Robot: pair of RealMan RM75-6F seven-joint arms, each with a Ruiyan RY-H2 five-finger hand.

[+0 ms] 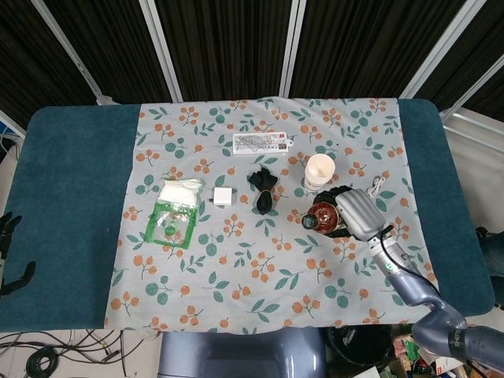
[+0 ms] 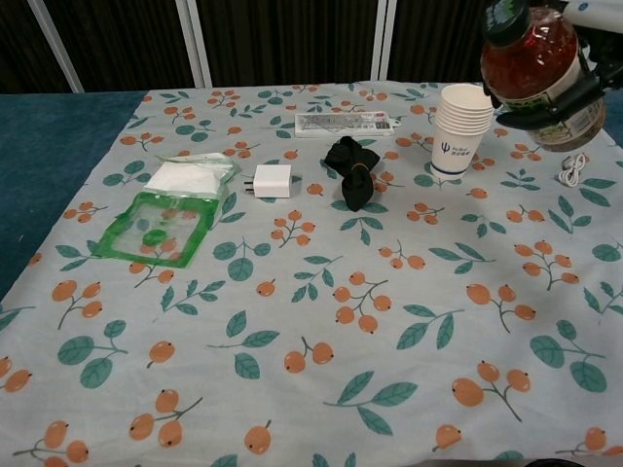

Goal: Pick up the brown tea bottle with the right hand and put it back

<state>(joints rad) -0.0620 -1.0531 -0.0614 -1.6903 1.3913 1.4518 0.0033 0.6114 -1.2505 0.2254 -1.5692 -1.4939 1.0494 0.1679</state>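
My right hand [image 1: 358, 213] grips the brown tea bottle [image 1: 323, 218] and holds it well above the floral cloth, tilted with its black cap toward the table's left. In the chest view the brown tea bottle [image 2: 533, 70] hangs high at the top right, above and right of the paper cups, with dark fingers [image 2: 574, 89] of my right hand wrapped round its labelled body. My left hand [image 1: 8, 246] hangs off the table's left edge, fingers apart and holding nothing.
A stack of white paper cups [image 2: 462, 127] stands just left of the lifted bottle. A black clip bundle [image 2: 352, 183], a white charger [image 2: 272, 181], a green pouch [image 2: 159, 225], a flat packet [image 2: 345, 123] and a white cable [image 2: 572, 168] lie on the cloth.
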